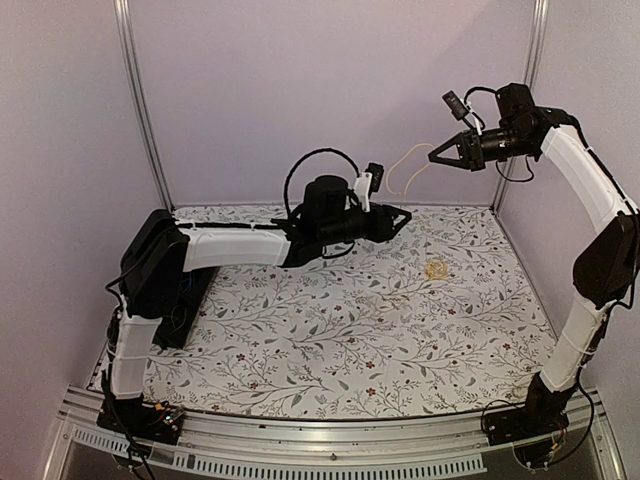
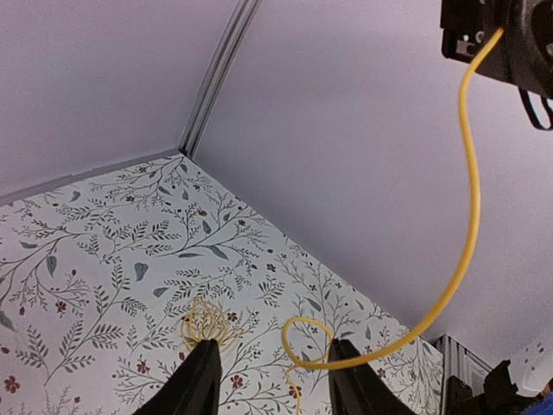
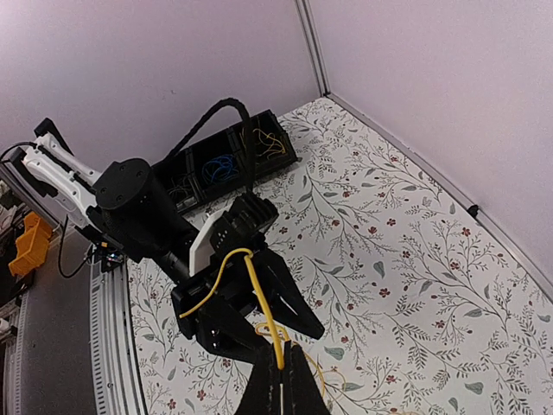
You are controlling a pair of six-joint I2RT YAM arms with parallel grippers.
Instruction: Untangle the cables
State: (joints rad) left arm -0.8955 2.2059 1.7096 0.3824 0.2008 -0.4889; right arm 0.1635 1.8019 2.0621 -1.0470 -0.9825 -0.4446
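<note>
A yellow cable (image 1: 400,172) hangs in the air between my two grippers. My right gripper (image 1: 432,157), raised high at the back right, is shut on its upper end (image 3: 270,333). From there the cable (image 2: 471,216) drops in a long curve and curls into a small loop (image 2: 307,341) between my left fingers (image 2: 346,380). My left gripper (image 1: 405,217) is open and hovers above the table, with the cable draped across it (image 3: 246,259). A second thin yellow cable lies coiled (image 1: 436,269) on the table (image 2: 206,324) below.
A black bin (image 3: 225,160) with compartments holding blue and yellow wires sits at the table's left side, partly under my left arm. The flowered table cover (image 1: 330,330) ends at the back and side walls. A metal rail (image 1: 300,430) runs along the near edge.
</note>
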